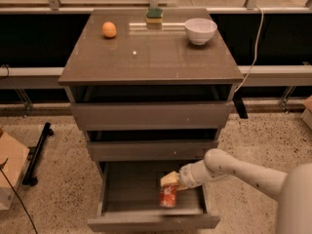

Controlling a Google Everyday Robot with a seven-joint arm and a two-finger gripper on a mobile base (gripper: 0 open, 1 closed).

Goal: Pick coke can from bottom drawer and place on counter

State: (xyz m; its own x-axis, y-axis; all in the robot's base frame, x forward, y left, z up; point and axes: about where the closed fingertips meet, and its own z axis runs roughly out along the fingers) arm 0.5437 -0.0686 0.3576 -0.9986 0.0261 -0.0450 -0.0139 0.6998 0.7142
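The bottom drawer (pixel 122 191) is pulled open below two upper drawers. The red coke can (pixel 168 197) is held above it in my gripper. My gripper (pixel 170 180) reaches over the drawer from the right, on a white arm, and sits right at the top of the can. The counter (pixel 151 52) is the glossy grey-brown top of the cabinet, well above the gripper.
On the counter are an orange fruit (pixel 109 29) at the back left, a green and yellow sponge (pixel 154 15) at the back middle, and a white bowl (pixel 200 30) at the back right. A cardboard box (pixel 9 172) and a black stand (pixel 36 155) are on the floor to the left.
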